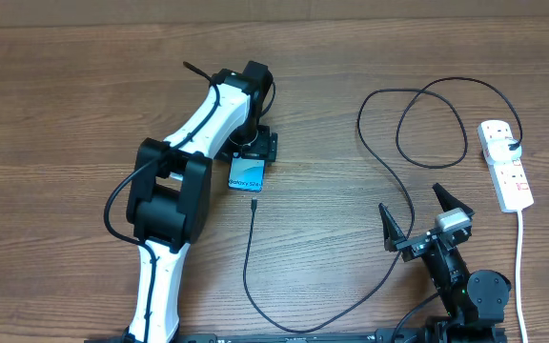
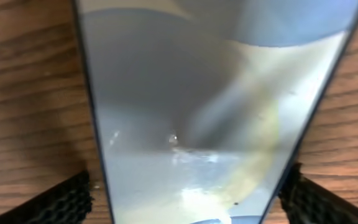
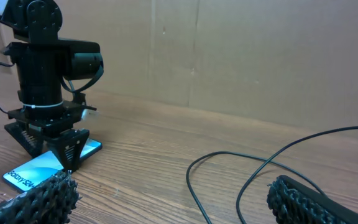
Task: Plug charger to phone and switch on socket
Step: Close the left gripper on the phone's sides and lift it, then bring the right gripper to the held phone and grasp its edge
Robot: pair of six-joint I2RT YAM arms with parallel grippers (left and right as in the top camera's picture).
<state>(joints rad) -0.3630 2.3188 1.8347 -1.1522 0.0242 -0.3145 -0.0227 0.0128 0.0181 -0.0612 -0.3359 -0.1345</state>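
Observation:
The phone point(image 1: 247, 175) lies flat on the table, its light blue screen up. My left gripper point(image 1: 252, 151) stands over its far half. In the left wrist view the screen point(image 2: 191, 106) fills the middle of the frame and the gripper point(image 2: 188, 199) is open, one finger point(image 2: 67, 202) on each long side, a thin strip of wood showing at the left one. The charger's connector tip point(image 1: 254, 202) lies just short of the phone's near end; it is not inserted. Its black cable point(image 1: 370, 286) loops right to a plug in the socket point(image 1: 505, 176). My right gripper point(image 1: 425, 217) is open and holds nothing.
The socket's thick white cord point(image 1: 520, 257) runs down the right side toward the table's front edge. Cable loops point(image 3: 229, 163) lie on the wood just ahead of my right gripper point(image 3: 173, 205). A cardboard wall point(image 3: 260, 56) stands behind the table.

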